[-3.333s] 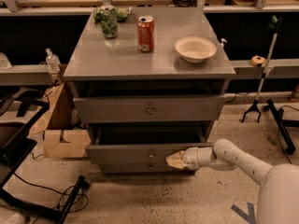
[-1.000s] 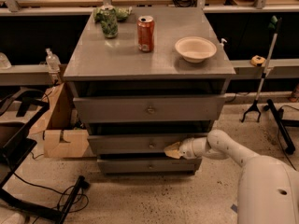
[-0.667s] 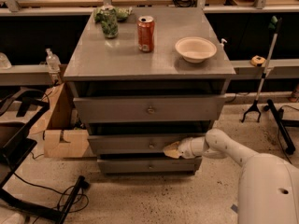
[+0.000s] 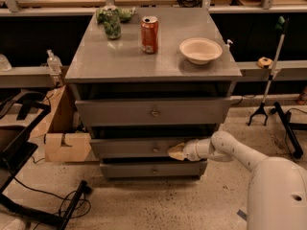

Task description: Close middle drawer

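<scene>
Middle drawer (image 4: 129, 147): lately protruding, now pushed partway in but still protruding; gripper (image 4: 174, 152), fingers closed and empty, against its front; closing only partly done.

Gripper (image 4: 176, 152) at middle drawer (image 4: 125, 147) front, just right of knob (image 4: 155, 149), seemingly in contact.

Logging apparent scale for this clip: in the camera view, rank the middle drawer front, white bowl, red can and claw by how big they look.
1. middle drawer front
2. white bowl
3. red can and claw look about alike, so unranked; the claw is at the drawer front, right of its knob.
</scene>
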Controlling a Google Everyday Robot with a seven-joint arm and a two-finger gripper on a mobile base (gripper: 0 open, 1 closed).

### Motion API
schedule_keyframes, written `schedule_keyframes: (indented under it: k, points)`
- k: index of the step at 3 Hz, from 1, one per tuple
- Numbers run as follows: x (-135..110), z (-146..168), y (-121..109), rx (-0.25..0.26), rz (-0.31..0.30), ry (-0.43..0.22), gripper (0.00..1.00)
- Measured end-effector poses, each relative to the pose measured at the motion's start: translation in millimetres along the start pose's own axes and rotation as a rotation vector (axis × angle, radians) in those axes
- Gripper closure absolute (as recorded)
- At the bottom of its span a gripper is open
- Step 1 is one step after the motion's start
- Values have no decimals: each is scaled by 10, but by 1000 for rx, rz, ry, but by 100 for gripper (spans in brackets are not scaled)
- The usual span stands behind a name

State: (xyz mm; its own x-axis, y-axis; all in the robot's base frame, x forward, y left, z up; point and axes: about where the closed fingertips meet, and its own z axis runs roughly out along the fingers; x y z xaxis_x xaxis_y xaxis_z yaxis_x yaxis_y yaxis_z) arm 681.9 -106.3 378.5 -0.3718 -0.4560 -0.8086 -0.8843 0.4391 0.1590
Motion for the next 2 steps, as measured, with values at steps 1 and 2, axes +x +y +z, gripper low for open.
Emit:
schedule_keyframes:
  k: [1,2]
  points:
    - [-27,17,-63,9,-5,-7,100]
    - [-103,25,-185,27,-14,-27,100]
